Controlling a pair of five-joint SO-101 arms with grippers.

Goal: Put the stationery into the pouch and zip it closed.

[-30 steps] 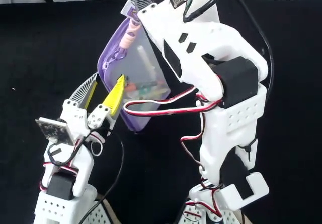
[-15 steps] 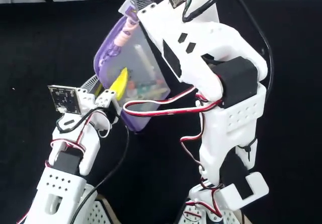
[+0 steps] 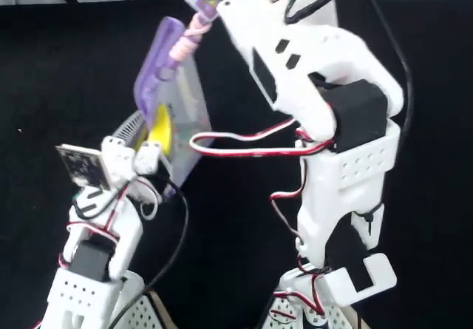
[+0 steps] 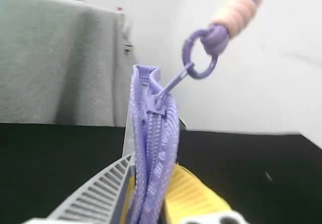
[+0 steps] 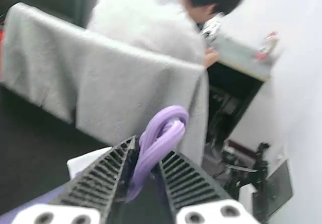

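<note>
Two arms hold the pouch [image 3: 183,100] up in the air over the black table [image 3: 74,63].

A small white tag [image 3: 203,0] hangs by the top of the pouch, but its print is too tiny to read. The pouch has a purple zip edge and a see-through side, and it stands on its end. A purple ring [image 4: 198,58] and a pink cord [image 4: 236,10] hang from the zip. The left gripper [image 3: 146,128] pinches the low part of the pouch. The right gripper [image 5: 148,151] is squeezed tight on the purple loop [image 5: 161,128] at the top. Dark table shows on all sides.
</note>
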